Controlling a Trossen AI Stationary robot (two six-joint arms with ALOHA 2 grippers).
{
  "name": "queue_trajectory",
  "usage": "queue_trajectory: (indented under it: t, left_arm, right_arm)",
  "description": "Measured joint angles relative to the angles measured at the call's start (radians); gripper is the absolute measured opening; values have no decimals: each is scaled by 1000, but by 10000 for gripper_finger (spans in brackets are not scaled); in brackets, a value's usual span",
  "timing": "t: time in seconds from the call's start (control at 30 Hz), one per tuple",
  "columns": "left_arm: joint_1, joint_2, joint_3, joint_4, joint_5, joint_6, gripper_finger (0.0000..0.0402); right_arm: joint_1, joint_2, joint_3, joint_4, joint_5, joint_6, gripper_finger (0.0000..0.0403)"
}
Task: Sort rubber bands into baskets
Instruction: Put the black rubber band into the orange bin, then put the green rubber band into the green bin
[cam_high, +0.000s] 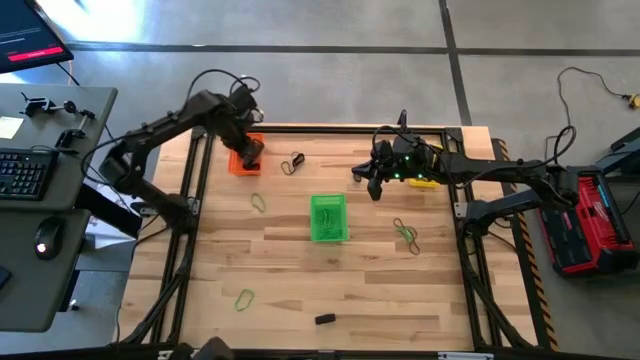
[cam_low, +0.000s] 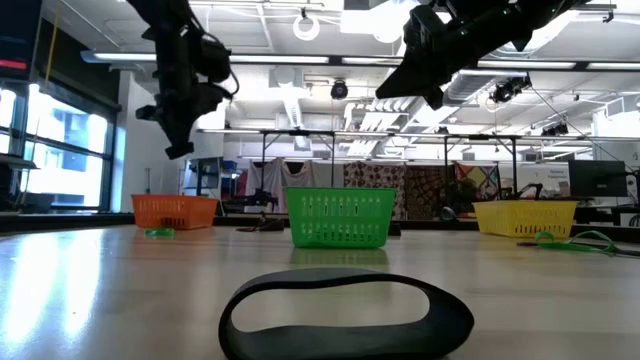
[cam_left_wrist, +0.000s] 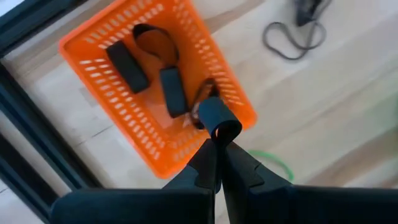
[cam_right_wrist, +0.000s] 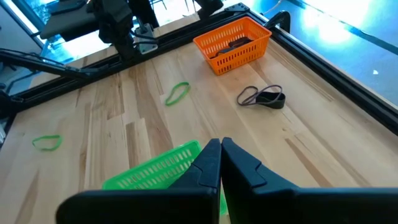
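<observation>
The left end effector (cam_left_wrist: 217, 144) is closed on a black band (cam_left_wrist: 217, 116) and is held above the orange basket (cam_left_wrist: 93, 46) near the tabletop's (cam_high: 300, 280) far left corner; black bands (cam_left_wrist: 127, 65) are seen inside it. The right end effector (cam_right_wrist: 221, 163) is shut and empty, in the air beyond and to the right of the green basket (cam_right_wrist: 152, 171) at mid-tabletop. The yellow basket (cam_low: 525, 217) is placed toward the far right edge; its contents cannot be told.
</observation>
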Motion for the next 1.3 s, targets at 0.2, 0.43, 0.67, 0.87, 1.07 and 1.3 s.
queue_trajectory:
  t: [0.2, 0.43, 0.67, 0.87, 1.07, 1.3]
  left_arm:
    - [49, 79, 0, 39, 3, 58, 1]
    - [61, 210, -1, 50, 3, 113, 1]
    - [61, 269, -1, 110, 1, 152, 16]
    - [59, 281, -1, 115, -10, 199, 49]
    - [58, 253, -1, 136, -89, 227, 94]
    - [57, 241, -1, 132, -91, 224, 137]
  right_arm:
    - [0, 0, 0, 0, 0, 26, 0]
    - [0, 0, 0, -1, 0, 50, 0]
    - [0, 0, 0, -2, 0, 58, 0]
    - [0, 0, 0, -6, 26, 72, 0]
    - [0, 0, 0, -11, 26, 72, 0]
    - [0, 0, 0, -12, 26, 57, 0]
